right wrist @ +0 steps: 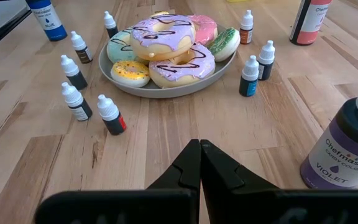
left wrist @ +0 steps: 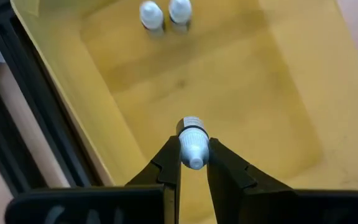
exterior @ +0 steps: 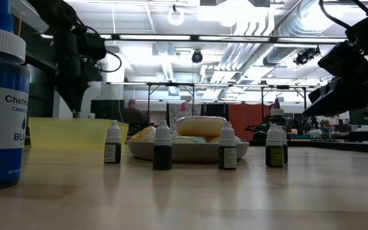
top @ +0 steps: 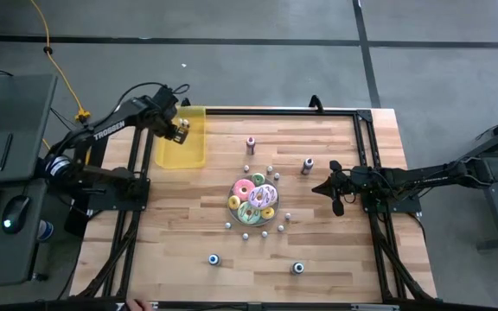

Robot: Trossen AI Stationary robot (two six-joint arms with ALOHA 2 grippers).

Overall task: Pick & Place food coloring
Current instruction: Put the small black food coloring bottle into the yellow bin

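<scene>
White-capped food coloring bottle [left wrist: 192, 144] – gripped above tray [left wrist: 272, 93]

Wooden table [top: 335, 259] with yellow tray [top: 180, 154], doughnut plate [top: 233, 208], scattered bottles [top: 298, 269].

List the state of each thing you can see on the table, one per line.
Left gripper: shut on a small bottle, above the yellow bin.
Yellow bin: holds two bottles, upright.
Right gripper: shut, empty, waiting.
Plate: piled with doughnuts.
Violet bottle: upright, capped.
</scene>
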